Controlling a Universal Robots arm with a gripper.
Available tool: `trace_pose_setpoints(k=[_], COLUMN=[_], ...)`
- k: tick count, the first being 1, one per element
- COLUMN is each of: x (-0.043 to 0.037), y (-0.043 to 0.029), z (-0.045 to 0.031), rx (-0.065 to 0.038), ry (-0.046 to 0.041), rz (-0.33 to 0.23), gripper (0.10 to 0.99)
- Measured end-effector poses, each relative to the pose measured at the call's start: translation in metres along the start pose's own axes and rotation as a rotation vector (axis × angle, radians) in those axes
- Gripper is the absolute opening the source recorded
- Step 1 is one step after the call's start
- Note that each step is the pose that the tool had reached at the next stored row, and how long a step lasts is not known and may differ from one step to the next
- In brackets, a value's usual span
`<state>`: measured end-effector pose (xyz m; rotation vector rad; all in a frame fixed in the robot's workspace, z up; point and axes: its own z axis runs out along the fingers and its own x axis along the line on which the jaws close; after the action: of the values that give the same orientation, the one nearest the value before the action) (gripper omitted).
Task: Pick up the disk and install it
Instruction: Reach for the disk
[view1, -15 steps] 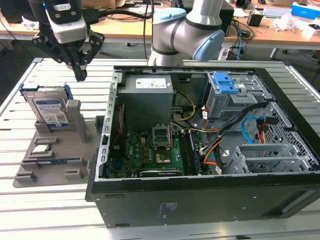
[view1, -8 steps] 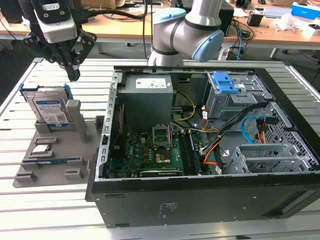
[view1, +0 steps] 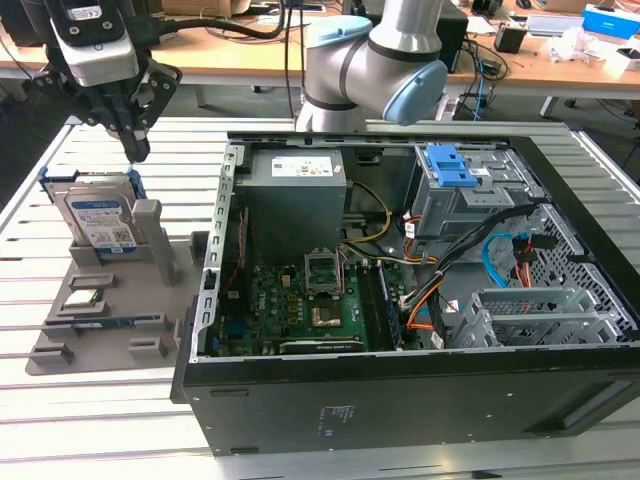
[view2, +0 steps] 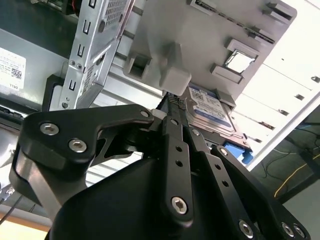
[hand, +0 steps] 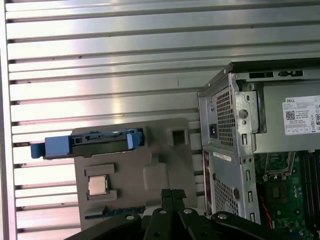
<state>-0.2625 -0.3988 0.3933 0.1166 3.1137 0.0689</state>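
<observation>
The disk (view1: 100, 215) is a silver hard drive with a white-and-blue label in a blue carrier. It stands upright on edge in a slot of the grey holder (view1: 120, 335) on the exterior view's left. In the first wrist view the disk (hand: 92, 141) appears edge-on as a blue strip. The second wrist view has its labelled face (view2: 210, 107) just beyond the fingertips. My gripper (view1: 135, 150) hangs a little above the disk's upper right corner, not touching it. Its black fingers (view2: 172, 130) lie shut together with nothing between them.
The holder also carries a small square processor chip (view1: 85, 297) and a memory stick (view1: 105, 322). The open computer case (view1: 215, 300) lies to the exterior view's right, with a grey drive cage and blue latch (view1: 450, 165) at its far side. The arm's base (view1: 370, 60) stands behind the case.
</observation>
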Motion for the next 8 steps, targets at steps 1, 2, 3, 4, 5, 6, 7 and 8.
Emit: trace_pose_setpoints(k=[1,2,3,4,5,6,7,8], x=[0.0031,0.0044,0.0058,0.0079,0.0093,0.011,0.0137,0.0153], y=[-0.0002,-0.0004,-0.0004,-0.0006,-0.0007,-0.0008,-0.001,-0.0011], z=[-0.0001,-0.0001,-0.0002,-0.0003,-0.0003,-0.0003,-0.0004,-0.0004], rx=[0.0,0.0,0.0,0.0,0.0,0.0,0.0,0.0], ry=[0.0,0.0,0.0,0.0,0.0,0.0001,0.0,0.0], rz=[0.0,0.0,0.0,0.0,0.0,0.0,0.0,0.0], gripper=[0.106,0.106,0.106,0.106,0.106,0.106,0.106,0.106])
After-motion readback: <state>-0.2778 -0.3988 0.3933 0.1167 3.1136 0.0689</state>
